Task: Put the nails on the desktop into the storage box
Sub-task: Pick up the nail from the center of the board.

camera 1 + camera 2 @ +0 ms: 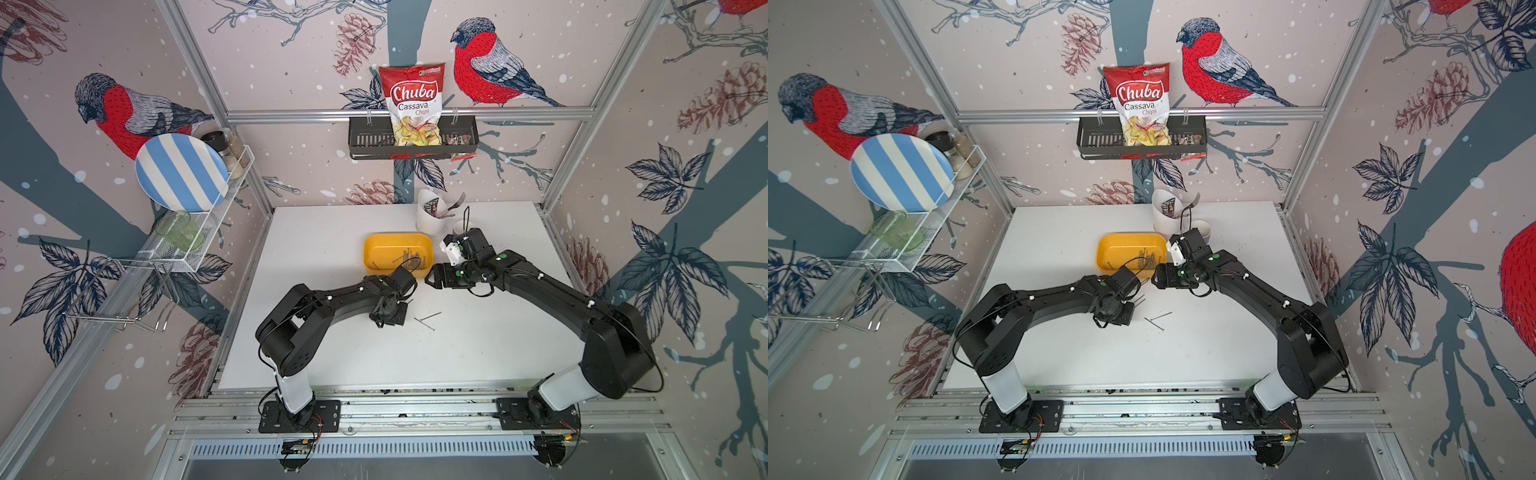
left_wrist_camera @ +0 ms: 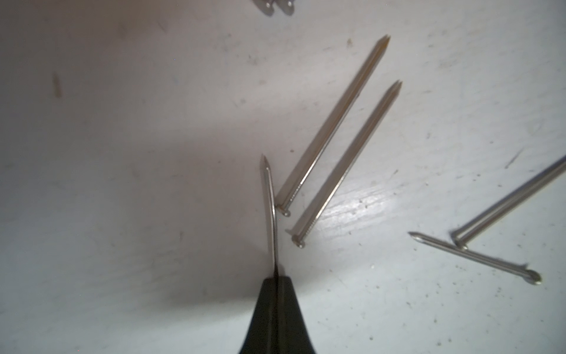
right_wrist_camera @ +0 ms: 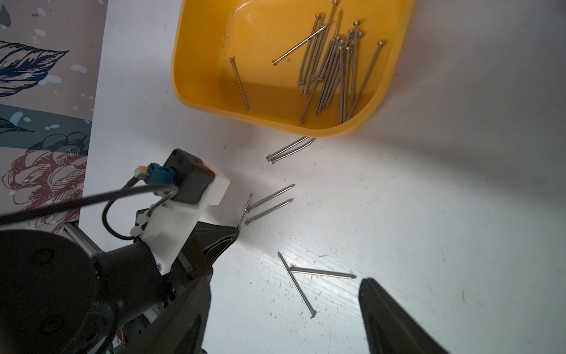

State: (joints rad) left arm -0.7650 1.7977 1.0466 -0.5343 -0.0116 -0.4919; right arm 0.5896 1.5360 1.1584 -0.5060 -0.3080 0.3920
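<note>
Two nails (image 3: 291, 149) run partly hidden under the box (image 3: 183, 92) rim. The bundle inside the box is too tangled for us to count, with one nail lying apart from it. We cannot tell whether the tip of the held nail (image 2: 271, 208) touches the desktop (image 3: 428, 199). Count outside the box: seven, namely six flat on the desktop (the hidden two, two parallel, two crossed) and the held nail, clenched between the closed jaws of the left gripper (image 2: 276, 277). The right gripper (image 3: 284, 283) is released, empty, just beside the box
</note>
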